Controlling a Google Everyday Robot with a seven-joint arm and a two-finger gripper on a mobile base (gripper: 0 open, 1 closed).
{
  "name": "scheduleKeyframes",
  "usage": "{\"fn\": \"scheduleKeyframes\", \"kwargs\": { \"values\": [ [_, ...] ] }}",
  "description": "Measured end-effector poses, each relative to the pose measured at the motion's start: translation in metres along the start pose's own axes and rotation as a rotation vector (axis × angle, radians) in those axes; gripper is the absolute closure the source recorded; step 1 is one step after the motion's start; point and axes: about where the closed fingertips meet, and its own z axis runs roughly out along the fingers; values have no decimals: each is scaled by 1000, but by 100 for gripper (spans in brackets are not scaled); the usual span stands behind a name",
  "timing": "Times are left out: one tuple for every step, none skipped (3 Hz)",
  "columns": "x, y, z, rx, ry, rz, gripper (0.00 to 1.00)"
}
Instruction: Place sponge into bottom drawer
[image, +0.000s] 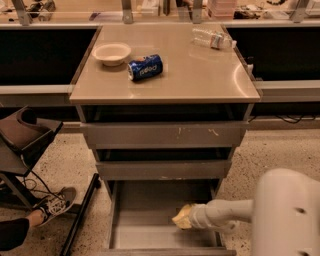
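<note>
The yellow sponge (181, 217) is at the tip of my gripper (188, 218), which is shut on it. My white arm reaches in from the lower right, and its large casing (287, 215) fills that corner. The sponge hangs over the right part of the open bottom drawer (142, 235), a shallow grey tray pulled out at the foot of the cabinet. The sponge is low over the drawer floor; I cannot tell whether it touches.
Two drawers (165, 135) above are slightly ajar. On the cabinet top (200, 80) are a white bowl (111, 52), a blue soda can (145, 68) on its side and a plastic bottle (214, 38). At left are a person's shoe (56, 205) and a dark stand (80, 215).
</note>
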Motion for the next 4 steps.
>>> {"fn": "scheduleKeyframes", "kwargs": {
  "values": [
    [13, 10, 83, -54, 92, -17, 100],
    [16, 11, 82, -53, 95, -14, 100],
    [16, 11, 82, -53, 95, -14, 81],
    [16, 11, 82, -53, 95, -14, 57]
  ]
}}
